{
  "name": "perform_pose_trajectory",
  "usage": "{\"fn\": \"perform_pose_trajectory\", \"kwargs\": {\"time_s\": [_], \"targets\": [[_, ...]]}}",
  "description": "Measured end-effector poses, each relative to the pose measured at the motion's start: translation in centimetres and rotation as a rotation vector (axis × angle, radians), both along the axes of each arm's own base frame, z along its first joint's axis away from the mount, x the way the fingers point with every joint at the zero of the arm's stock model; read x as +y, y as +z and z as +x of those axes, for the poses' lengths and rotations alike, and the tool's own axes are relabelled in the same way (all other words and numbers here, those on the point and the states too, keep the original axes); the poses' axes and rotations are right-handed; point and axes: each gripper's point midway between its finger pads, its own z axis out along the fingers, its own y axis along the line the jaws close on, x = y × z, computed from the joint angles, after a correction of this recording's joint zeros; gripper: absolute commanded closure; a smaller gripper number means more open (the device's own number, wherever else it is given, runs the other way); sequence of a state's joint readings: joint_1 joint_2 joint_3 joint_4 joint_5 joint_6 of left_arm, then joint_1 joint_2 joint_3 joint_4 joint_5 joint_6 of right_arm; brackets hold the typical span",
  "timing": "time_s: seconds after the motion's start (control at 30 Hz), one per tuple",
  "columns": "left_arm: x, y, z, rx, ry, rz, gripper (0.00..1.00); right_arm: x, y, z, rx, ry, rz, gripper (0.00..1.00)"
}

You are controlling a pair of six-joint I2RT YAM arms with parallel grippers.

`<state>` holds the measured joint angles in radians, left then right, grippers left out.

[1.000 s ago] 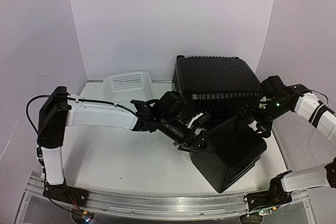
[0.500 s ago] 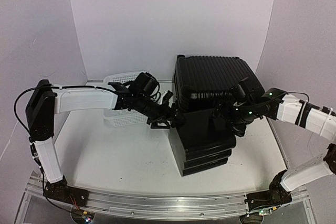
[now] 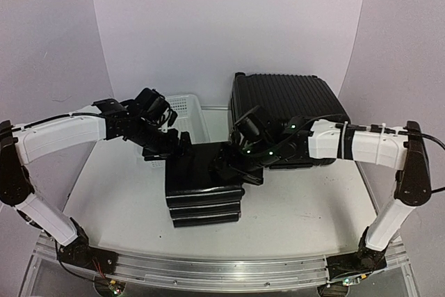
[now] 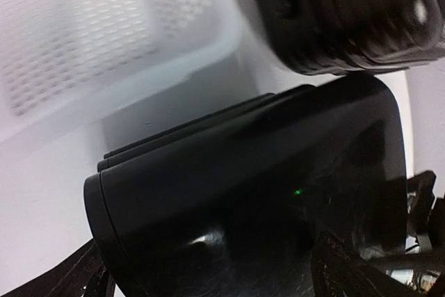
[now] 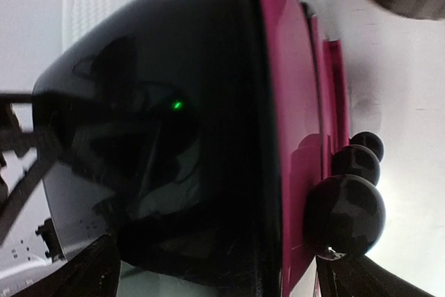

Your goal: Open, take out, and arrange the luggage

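The luggage point(image 3: 285, 102), a large ribbed black suitcase, lies closed at the back right; its corner shows in the left wrist view point(image 4: 348, 19). A smaller smooth black case point(image 3: 205, 186) sits at the table's middle, in front and left of it. My left gripper point(image 3: 174, 152) is open at the case's far left end, with the case point(image 4: 243, 172) filling the gap between its fingers point(image 4: 344, 266). My right gripper point(image 3: 236, 166) is open at the case's far right end; the right wrist view shows its pink side point(image 5: 292, 102) and black knobs point(image 5: 344, 213).
A white perforated basket point(image 3: 186, 113) stands at the back, left of the luggage and just behind my left gripper; it also shows in the left wrist view point(image 4: 104, 33). White walls close the back and both sides.
Both arms have carried the smaller black case leftward, from in front of the luggage at the right to the table's middle. The luggage and the basket have stayed put.
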<state>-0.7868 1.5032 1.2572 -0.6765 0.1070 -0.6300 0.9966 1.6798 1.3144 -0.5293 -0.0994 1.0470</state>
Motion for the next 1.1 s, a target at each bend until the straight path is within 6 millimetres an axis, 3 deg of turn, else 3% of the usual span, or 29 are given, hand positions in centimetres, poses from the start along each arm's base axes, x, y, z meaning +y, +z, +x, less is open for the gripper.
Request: {"fn": "perform_pose_trajectory", "kwargs": {"time_s": [0.3,0.53,0.7,0.8,0.9,1.03,1.1], "targets": [[8.3,0.4,3.1,-0.037,0.159,0.142,0.02,8.9,-0.1,-3.7,0.03,0.279,0.101,0.02],[15.4,-0.3,6.0,-0.052,0.281,0.319,0.0,16.2,0.2,-4.3,0.029,0.377,0.24,0.02],[19.7,1.1,6.4,-0.082,0.341,0.474,0.0,20.4,0.3,-4.8,0.036,0.44,0.327,0.02],[20.6,3.2,6.2,-0.125,0.348,0.511,0.01,20.2,0.0,-5.0,0.017,0.471,0.312,0.02],[21.0,5.6,5.6,-0.17,0.348,0.499,0.0,18.8,0.1,-5.1,-0.027,0.519,0.252,0.02],[20.0,9.6,4.2,-0.237,0.313,0.374,0.01,12.3,1.0,-3.9,-0.156,0.53,0.061,0.02],[18.6,11.5,3.5,-0.263,0.263,0.281,0.01,7.4,2.1,-2.7,-0.216,0.505,-0.039,0.02]]}}
